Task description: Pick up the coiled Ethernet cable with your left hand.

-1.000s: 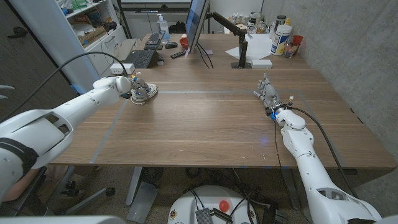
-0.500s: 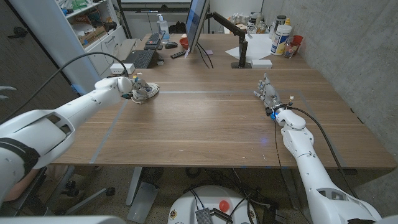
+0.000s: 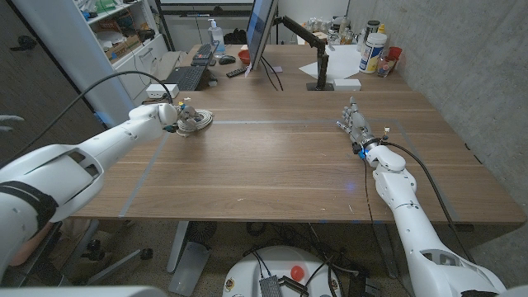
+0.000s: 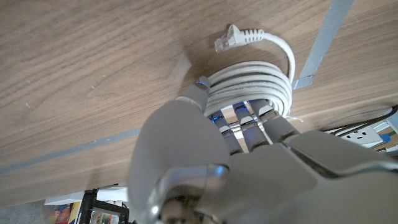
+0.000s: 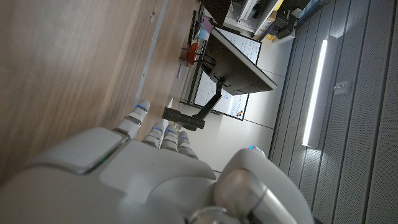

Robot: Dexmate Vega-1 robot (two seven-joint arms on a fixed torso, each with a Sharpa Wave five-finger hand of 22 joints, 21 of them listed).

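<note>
The coiled white Ethernet cable (image 3: pixel 197 121) is at the table's far left, with one plug end (image 4: pixel 226 41) sticking out of the coil (image 4: pixel 252 92). My left hand (image 3: pixel 174 114) has its fingers (image 4: pixel 247 119) curled around the coil and grips it. Whether the coil is off the wood I cannot tell; a shadow lies beside it. My right hand (image 3: pixel 356 126) stands on the table's right side with its fingers straight and together, holding nothing; it also appears in the right wrist view (image 5: pixel 143 162).
A monitor (image 3: pixel 259 33) on a stand, a keyboard (image 3: pixel 186 77) and a white power strip (image 3: pixel 162 89) sit behind the coil. Bottles (image 3: pixel 373 51) and papers (image 3: pixel 340 64) crowd the far right. Grey tape lines (image 3: pixel 142 173) cross the wooden table (image 3: pixel 272 165).
My left hand and the coil have shifted slightly toward the table's far side and a little to the right. The right arm has not moved.
</note>
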